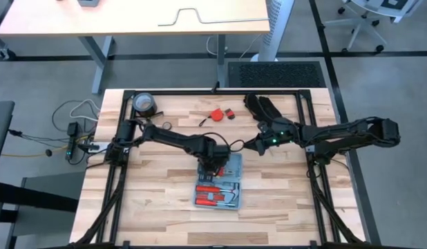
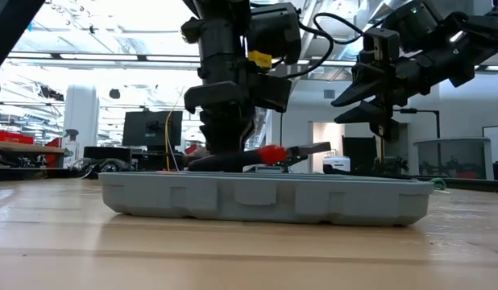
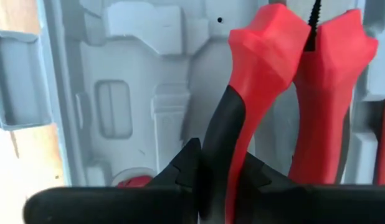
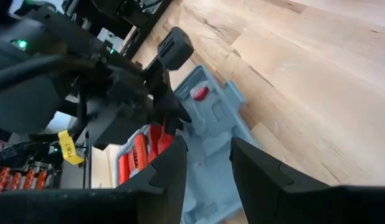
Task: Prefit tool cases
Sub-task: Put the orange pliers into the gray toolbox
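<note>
Left gripper (image 1: 213, 168) pinches red-handled pliers (image 3: 286, 81) over the tool case (image 1: 219, 188), frame centre. Right gripper (image 1: 258, 146), fingers spread, hangs beyond the case's upper-right edge

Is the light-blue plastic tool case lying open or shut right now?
Open: the light-blue plastic tool case lies flat, moulded slots and red-handled tools exposed; the left gripper holds red-and-black pliers over it.

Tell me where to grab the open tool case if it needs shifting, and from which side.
Probably the bare long edge of the tool case facing the right gripper, from above: its thin upright wall suits a pinch, and the left gripper crowds the middle with the red-handled pliers.
</note>
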Robot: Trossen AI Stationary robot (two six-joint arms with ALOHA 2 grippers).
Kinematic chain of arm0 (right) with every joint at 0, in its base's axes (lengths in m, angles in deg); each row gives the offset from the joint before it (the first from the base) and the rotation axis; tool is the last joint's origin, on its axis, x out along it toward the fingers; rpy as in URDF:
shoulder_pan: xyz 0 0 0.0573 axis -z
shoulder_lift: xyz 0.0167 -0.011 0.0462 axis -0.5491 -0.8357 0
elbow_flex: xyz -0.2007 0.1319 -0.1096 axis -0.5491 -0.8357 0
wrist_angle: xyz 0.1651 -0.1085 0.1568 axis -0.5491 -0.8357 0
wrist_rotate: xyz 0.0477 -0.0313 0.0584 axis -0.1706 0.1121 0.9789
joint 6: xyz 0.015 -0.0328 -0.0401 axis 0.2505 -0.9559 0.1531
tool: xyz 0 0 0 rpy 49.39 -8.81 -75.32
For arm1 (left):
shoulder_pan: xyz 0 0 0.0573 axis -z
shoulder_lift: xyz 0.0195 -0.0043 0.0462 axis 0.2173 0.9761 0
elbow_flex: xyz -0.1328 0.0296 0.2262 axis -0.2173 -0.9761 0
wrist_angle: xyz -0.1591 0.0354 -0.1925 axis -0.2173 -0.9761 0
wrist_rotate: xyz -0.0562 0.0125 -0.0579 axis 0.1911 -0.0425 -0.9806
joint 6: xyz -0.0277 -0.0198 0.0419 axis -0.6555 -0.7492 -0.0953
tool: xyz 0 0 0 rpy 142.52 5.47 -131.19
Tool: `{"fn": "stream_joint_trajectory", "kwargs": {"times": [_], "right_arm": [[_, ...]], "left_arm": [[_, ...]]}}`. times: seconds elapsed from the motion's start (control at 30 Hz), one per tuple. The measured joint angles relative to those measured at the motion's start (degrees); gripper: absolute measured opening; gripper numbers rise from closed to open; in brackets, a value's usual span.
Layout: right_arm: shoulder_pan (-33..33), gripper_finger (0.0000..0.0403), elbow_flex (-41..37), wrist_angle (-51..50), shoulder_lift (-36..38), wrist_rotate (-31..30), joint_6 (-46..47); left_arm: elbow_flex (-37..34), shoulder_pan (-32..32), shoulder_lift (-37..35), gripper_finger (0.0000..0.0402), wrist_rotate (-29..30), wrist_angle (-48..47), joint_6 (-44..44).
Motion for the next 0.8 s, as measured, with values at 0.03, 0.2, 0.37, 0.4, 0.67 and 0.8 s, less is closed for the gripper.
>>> {"fn": "stream_joint_trajectory", "kwargs": {"times": [0.03, 0.2, 0.37, 0.4, 0.67, 0.8], "right_arm": [[-0.2, 0.0132, 0.0, 0.0, 0.0, -0.3, 0.0], [-0.9, 0.0132, 0.0, 0.0, 0.0, -1.5, 0.0], [-1.0, 0.0132, 0.0, 0.0, 0.0, -1.5, 0.3], [-1.2, 0.0132, 0.0, 0.1, 0.0, -1.5, 0.5], [-7.8, 0.0128, 0.1, -1.1, 0.0, -5.5, 2.3], [-11.9, 0.0106, 0.0, -1.3, 0.0, -10.8, 4.3]], "left_arm": [[0.0, -0.2, 0.0, 0.0042, -0.1, -0.2, -0.7], [-0.1, -0.3, 0.0, 0.0115, 0.2, -0.2, -2.8], [-0.2, -0.3, -0.3, 0.0143, 0.3, -0.7, -4.7], [-0.1, -0.3, -0.5, 0.0143, 0.5, -1.2, -4.8], [0.9, -0.4, -4.5, 0.0131, 4.8, -5.4, -4.9], [0.8, -0.9, -5.9, 0.0129, 5.7, -5.2, -6.5]]}}
